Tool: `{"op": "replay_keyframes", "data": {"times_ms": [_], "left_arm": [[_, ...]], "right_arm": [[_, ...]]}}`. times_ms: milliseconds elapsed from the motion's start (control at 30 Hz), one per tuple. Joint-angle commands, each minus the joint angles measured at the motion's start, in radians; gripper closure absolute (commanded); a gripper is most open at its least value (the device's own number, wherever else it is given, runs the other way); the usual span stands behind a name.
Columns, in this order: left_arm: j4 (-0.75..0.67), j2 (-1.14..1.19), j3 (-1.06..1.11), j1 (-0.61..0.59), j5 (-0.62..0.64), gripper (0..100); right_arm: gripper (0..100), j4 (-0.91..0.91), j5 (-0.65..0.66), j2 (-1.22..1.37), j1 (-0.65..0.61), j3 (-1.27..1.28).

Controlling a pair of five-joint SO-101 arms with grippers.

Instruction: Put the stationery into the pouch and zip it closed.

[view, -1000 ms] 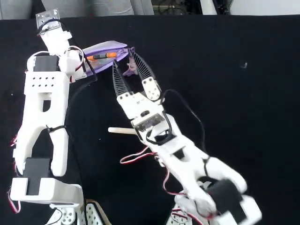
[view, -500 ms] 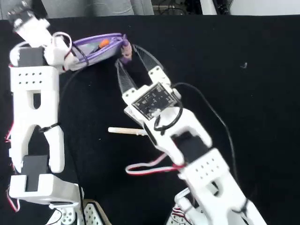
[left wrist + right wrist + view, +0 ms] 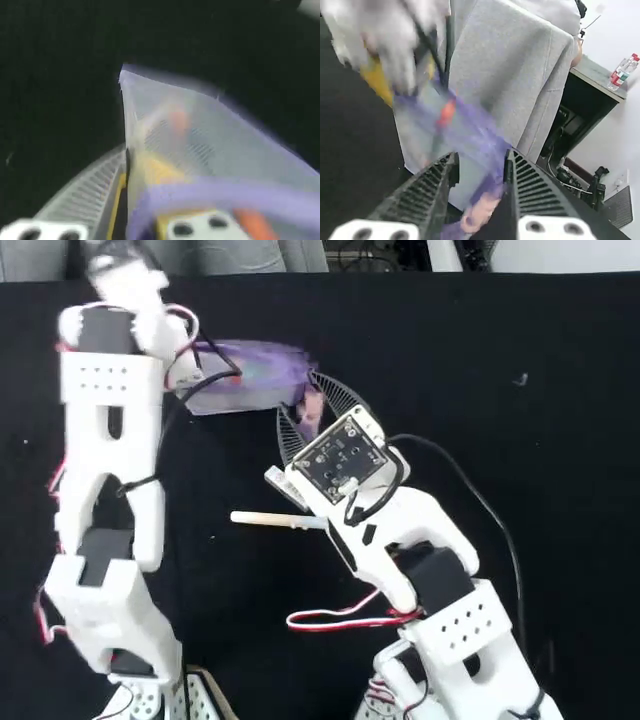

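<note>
Both wrist views: pouch (image 3: 210, 150) with orange pen (image 3: 445, 112); high view: pale stick (image 3: 270, 519)

Black table cover (image 3: 520, 440), grey cloth (image 3: 520, 65) behind it, bottle (image 3: 624, 70) on a dark cabinet (image 3: 580, 110).

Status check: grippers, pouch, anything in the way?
Left gripper shut on pouch, held up. Right gripper open, astride pink zipper pull. Wooden stick on table, outside pouch.
</note>
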Motion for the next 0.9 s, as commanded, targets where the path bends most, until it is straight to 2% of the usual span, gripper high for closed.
{"op": "replay_keyframes", "data": {"times_ms": [0,200,300,367,500,600,733,800,867], "left_arm": [[0.043,0.201,-0.090,-0.015,-0.054,97],[0.040,0.041,-0.294,-0.102,-0.052,97],[0.037,-0.020,-0.280,-0.162,-0.029,97],[0.023,0.020,-0.177,-0.150,-0.048,97],[-0.041,0.135,-0.018,-0.053,-0.189,97],[0.043,0.097,-0.156,-0.036,-0.161,97],[0.040,-0.075,-0.326,-0.065,-0.114,97],[0.040,-0.149,-0.300,-0.081,-0.092,97],[0.021,-0.140,-0.182,-0.084,-0.087,97]], "right_arm": [[85.0,0.002,0.002,-0.022,0.018,-0.058],[85.0,-0.002,0.002,-0.025,0.018,-0.047],[85.0,-0.003,0.002,-0.022,0.018,-0.045],[85.0,-0.003,0.002,-0.022,0.018,-0.045],[85.0,-0.003,0.002,-0.022,0.018,-0.045],[85.0,-0.002,0.002,-0.022,0.018,-0.044],[85.0,0.002,0.002,-0.027,0.018,-0.044],[85.0,-0.002,0.002,-0.022,0.021,-0.044],[85.0,-0.003,0.002,-0.022,0.021,-0.041]]}}
